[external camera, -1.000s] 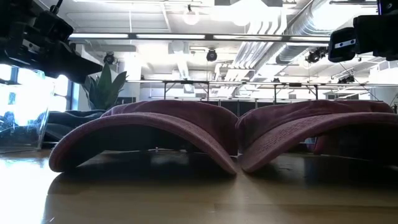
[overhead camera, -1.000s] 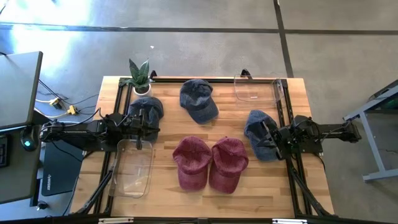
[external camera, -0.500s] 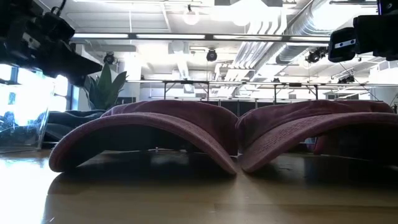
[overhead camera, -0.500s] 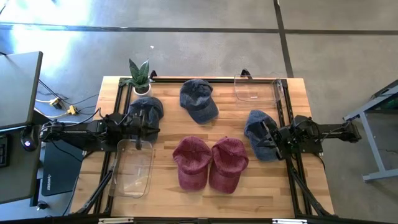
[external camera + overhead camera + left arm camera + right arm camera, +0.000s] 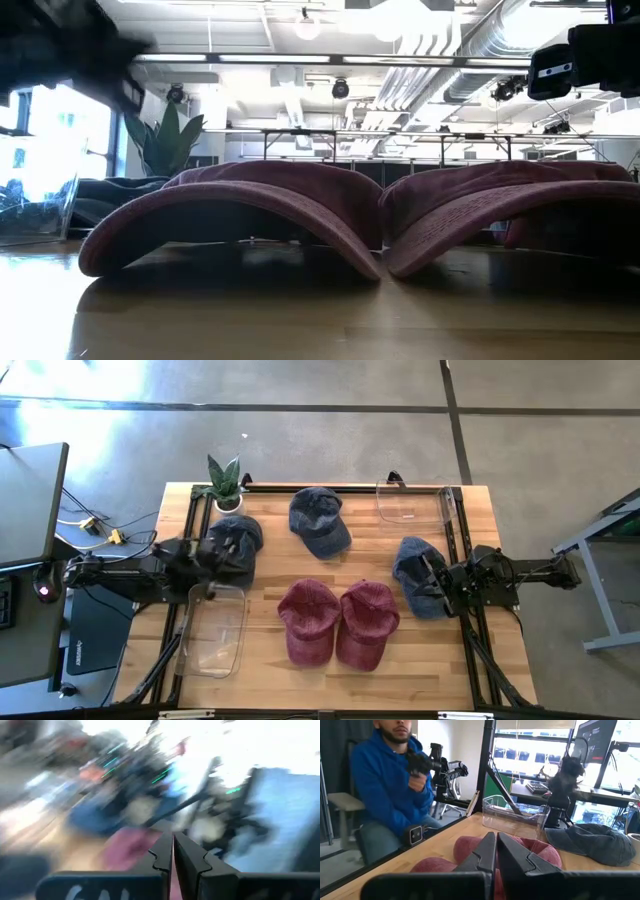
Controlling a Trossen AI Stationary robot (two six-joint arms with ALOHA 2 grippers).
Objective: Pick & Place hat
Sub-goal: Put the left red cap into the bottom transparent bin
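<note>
Two red hats (image 5: 308, 620) (image 5: 368, 622) lie side by side on their brims near the table's front middle. Three blue hats rest on the wood: one at the far middle (image 5: 320, 520), one at the left (image 5: 240, 536), one at the right (image 5: 415, 575). My left gripper (image 5: 222, 557) hangs shut above the left blue hat; its fingers (image 5: 172, 852) are pressed together with nothing between them. My right gripper (image 5: 432, 582) is shut too (image 5: 496, 851), level above the right blue hat and pointing toward the red hats (image 5: 540, 851).
A clear bin (image 5: 213, 630) stands at the front left, another (image 5: 412, 502) at the far right. A potted plant (image 5: 225, 482) sits at the far left corner. A person in a blue hoodie (image 5: 390, 785) sits beyond the table's edge. Black frame rails (image 5: 190, 520) border the table.
My left gripper has risen a little, tipped its fingers upward and rolled about its own axis, staying shut; it shows blurred now. The hats have kept their places.
</note>
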